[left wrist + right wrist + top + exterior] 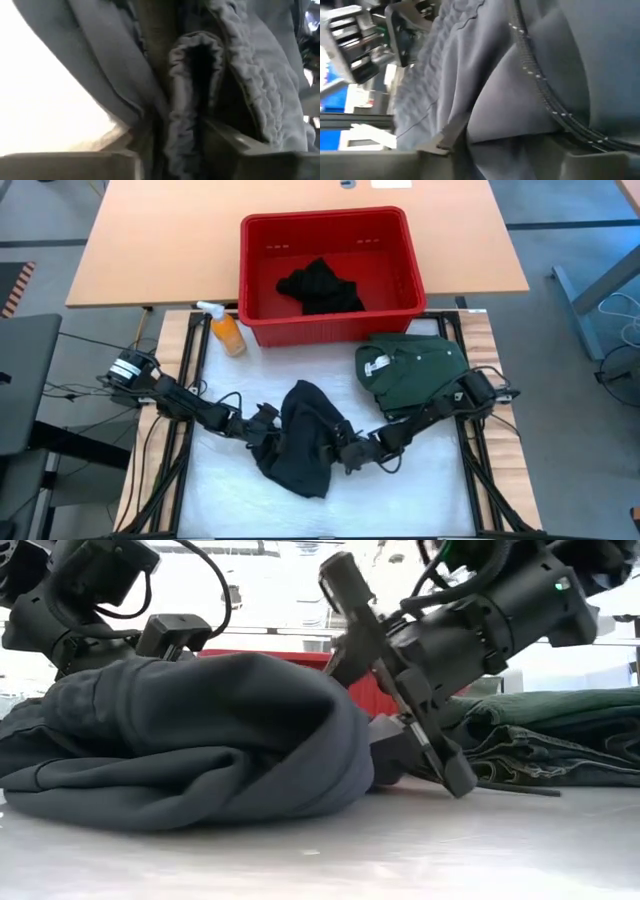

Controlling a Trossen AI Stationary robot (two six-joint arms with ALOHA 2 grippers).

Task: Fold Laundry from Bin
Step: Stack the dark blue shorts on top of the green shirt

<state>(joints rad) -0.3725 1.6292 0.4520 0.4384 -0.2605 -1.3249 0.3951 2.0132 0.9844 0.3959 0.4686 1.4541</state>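
Left gripper (268,432): you are looking at it lying low on the white work surface (420,490), pressed against the left edge of the crumpled charcoal soft cloth garment (305,438). Its wrist view is showing a ribbed hem of that cloth (192,95) sitting between its two fingers (235,147), so it is grasping the charcoal garment.

Right gripper (348,452): you are seeing it at the garment's right edge, also low to the surface, facing the left one across the heap. Cloth is filling its wrist view right down to the fingers, but I cannot tell whether the fingers are clamped on it or merely resting against it.

Charcoal garment: it is lying bunched in a mound between the two grippers (in the low view it is rising to a rounded hump (200,730) on the table).

Dark green folded cloth garment with the small pale label (412,365): it is resting on the work surface just in front of the bin, beside the right arm.

Large rectangular red plastic bin with slotted walls (330,325): it is standing behind the work surface, holding one black crumpled cloth piece (320,286).

Small orange spray bottle (226,330): it is standing just beside the bin's left front corner.
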